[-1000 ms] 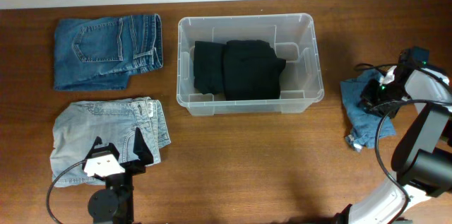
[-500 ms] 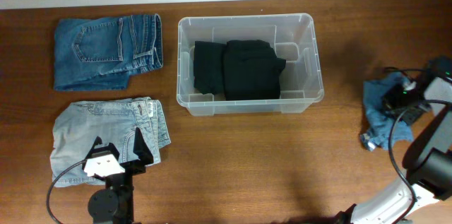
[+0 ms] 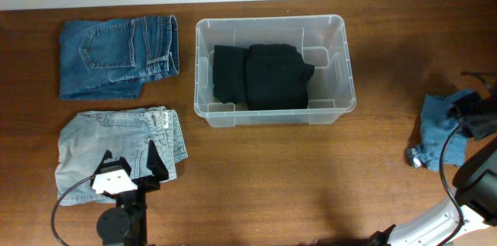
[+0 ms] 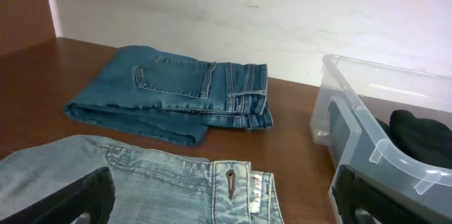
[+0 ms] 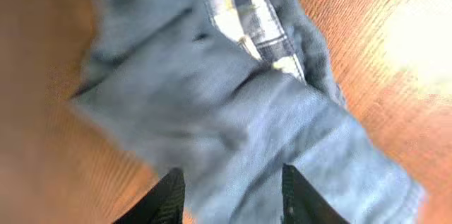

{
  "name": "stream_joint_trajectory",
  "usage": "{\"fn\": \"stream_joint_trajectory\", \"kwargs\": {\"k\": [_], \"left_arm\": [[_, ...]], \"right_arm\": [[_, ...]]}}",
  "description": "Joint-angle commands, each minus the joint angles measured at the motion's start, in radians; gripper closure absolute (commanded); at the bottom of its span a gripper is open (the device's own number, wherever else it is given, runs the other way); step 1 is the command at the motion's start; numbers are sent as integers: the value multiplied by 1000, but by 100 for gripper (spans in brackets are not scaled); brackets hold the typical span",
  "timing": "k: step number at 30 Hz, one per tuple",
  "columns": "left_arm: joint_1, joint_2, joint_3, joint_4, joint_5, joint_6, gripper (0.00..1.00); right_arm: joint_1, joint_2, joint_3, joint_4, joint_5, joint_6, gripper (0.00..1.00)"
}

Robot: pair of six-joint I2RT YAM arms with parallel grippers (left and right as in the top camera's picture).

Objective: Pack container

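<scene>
The clear plastic container (image 3: 347, 67) stands at the table's middle back, with folded black clothes (image 3: 260, 75) inside; its corner also shows in the left wrist view as the container (image 4: 353, 128). My left gripper (image 3: 130, 157) hovers open over folded light blue jeans (image 3: 85, 141), whose waistband lies beyond its fingers as the light jeans (image 4: 162, 181) under the left gripper (image 4: 222, 199). At the far right edge my right gripper (image 3: 475, 119) is over a crumpled blue denim garment (image 3: 436, 133). Its tips stand apart, the right gripper (image 5: 233, 196) blurred, with the denim garment (image 5: 233, 97) spread beneath them.
Folded dark blue jeans (image 3: 116, 56) lie at the back left, seen also as the dark jeans (image 4: 169, 97) beyond the light pair. A pale wall (image 4: 247, 12) runs behind the table. Bare wooden tabletop (image 3: 311, 176) lies in front of the container.
My right gripper has swept toward the right edge, dragging the blue denim garment with it, and its jaws now stand wider. The left arm, container and jeans have not moved.
</scene>
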Motion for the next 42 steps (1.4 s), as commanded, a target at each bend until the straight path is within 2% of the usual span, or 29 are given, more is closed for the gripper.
{"fn": "stream_joint_trajectory", "kwargs": {"k": [1,3,5,7,11,16,27,42], "left_arm": [[6,-5,-1,-5,-7,9,1],[6,-5,-1,-5,-7,9,1],[6,-5,-1,-5,-6,9,1],[6,-5,-1,-5,-7,9,1],[6,-5,-1,-5,-6,9,1],[6,-5,-1,-5,-7,9,1],[6,-5,-1,-5,-7,9,1],[6,-5,-1,-5,-6,9,1]], "right_arm": [[26,-63,104,-80,3,-89,58],[55,-75,126,-127,2,-176,48],[100,-76,125,-164,23,-263,18],[153,-68,118,-185,90,-266,2],[257,-57,99,-188,323,-181,1],[336,-37,89,-192,551,-178,1],[331,42,81,-184,553,-182,2],[332,90,42,-189,537,-272,2]]}}
